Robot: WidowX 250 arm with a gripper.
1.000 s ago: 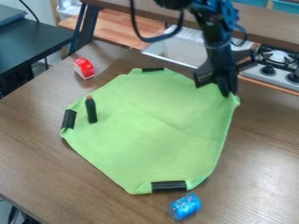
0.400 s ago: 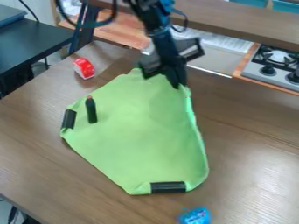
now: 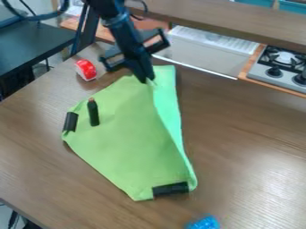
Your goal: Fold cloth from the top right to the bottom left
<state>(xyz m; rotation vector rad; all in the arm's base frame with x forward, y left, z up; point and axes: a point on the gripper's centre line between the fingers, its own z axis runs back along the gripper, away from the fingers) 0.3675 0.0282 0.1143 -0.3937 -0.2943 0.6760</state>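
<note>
Cloth's right edge [image 3: 172,112] farther left

brown wood-grain table [image 3: 251,156] | green cloth [image 3: 119,152] flat at left | red-and-white item [image 3: 86,70] past cloth's upper left | blue item [image 3: 204,222] bottom, cut off by view

The green cloth [image 3: 122,138] looks like soft, matt fabric, mostly smooth, with a slight sheen along its folded-over strip. The tabletop [image 3: 251,152] under it looks like grained wood with a satin finish, glossier to the cloth's right. The black strips [image 3: 170,189] on the cloth's edges look like smooth plastic, faintly shiny. Beyond the cloth's top, the sink [image 3: 206,53] looks like smooth metal. Below the cloth, the blue object [image 3: 204,222] has a glossy, crinkled surface.
</note>
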